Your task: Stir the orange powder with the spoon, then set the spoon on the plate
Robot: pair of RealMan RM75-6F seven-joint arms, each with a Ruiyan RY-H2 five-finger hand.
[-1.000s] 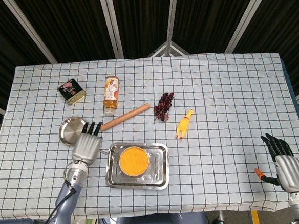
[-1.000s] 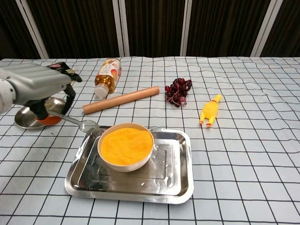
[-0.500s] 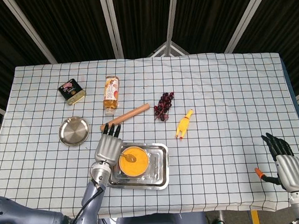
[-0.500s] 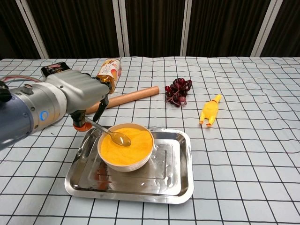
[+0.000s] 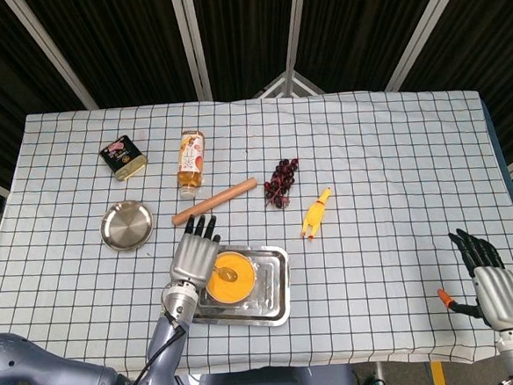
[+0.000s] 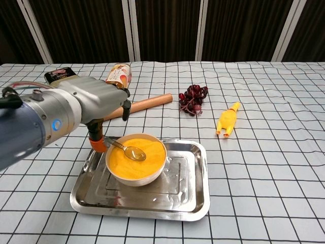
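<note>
A steel tray carries the bowl of orange powder. The left hand left of the bowl grips the spoon, its scoop over the powder; the plate lies up-left of the bowl. The right hand, far right of the bowl, holds nothing, fingers straight.

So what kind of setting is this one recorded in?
Likely a lab or studio test bench, not a kitchen: dark curtains behind a table under a checked cloth, with unrelated props on it, such as a rubber chicken and a rolling pin.
</note>
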